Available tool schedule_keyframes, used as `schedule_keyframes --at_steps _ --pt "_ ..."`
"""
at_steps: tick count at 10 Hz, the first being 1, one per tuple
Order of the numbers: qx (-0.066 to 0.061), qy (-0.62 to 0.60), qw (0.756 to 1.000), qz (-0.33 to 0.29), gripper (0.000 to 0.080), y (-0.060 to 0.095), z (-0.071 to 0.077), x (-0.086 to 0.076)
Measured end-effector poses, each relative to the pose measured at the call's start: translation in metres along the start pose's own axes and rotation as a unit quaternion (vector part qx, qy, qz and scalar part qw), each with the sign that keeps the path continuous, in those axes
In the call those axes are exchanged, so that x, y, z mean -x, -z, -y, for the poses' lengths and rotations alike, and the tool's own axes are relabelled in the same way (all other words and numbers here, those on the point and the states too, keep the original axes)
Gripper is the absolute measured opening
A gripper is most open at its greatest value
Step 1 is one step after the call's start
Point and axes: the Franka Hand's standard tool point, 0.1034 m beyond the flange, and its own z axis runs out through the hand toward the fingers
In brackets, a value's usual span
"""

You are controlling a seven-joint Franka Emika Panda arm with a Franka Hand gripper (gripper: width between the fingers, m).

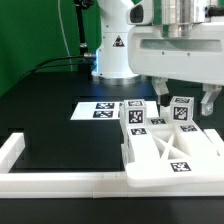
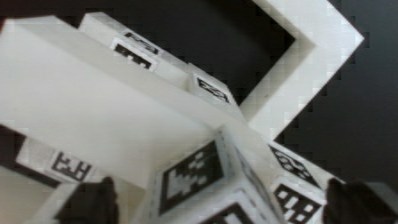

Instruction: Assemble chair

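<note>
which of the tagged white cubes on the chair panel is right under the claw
The cube toward the exterior view's right: it sits between the fingers of the claw. The other cube stands off to the exterior view's left, clear of the fingers.

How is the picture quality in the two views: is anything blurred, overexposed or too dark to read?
Exterior view: sharp enough overall; the chair parts are bright white with faint edges, the tags are only coarsely readable, and the gripper is cut off at the top. Wrist view: soft and blurred up close; a white part looks washed out, the tags are smeared, and the fingers are dark.
</note>
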Motion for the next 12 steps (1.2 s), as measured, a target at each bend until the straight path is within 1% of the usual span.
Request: schedule_keyframes --at_steps 1,2,3,4,5,6,7,8,9,10,11,12 --pt "-0.003 0.052 0.999 0.000 0.0630 0.001 0.000 -0.003" --pt "-0.005 0.178 0.984 -0.002 0.0644 0.004 -0.002 -0.010" --pt "-0.006 0.245 0.969 -0.004 0.0644 0.006 0.000 -0.010" --pt "-0.003 0.318 0.948 -0.009 0.0648 0.007 0.004 -0.005" --pt "-0.004 0.354 0.935 -0.017 0.0648 0.008 0.006 -0.002" --pt "-0.002 0.379 0.925 -0.017 0.0648 0.007 0.004 -0.004" --pt "-0.002 0.391 0.920 -0.017 0.0648 0.007 0.003 -0.005" --pt "0.001 0.441 0.898 -0.018 0.0648 0.007 0.003 -0.006" --pt "0.004 0.518 0.855 -0.023 0.0648 0.010 0.006 -0.006" --pt "0.008 0.583 0.812 -0.027 0.0648 0.009 0.009 -0.004" --pt "0.015 0.637 0.770 -0.024 0.0648 0.006 0.008 -0.001" --pt "0.019 0.676 0.736 -0.024 0.0648 0.005 0.007 -0.003"
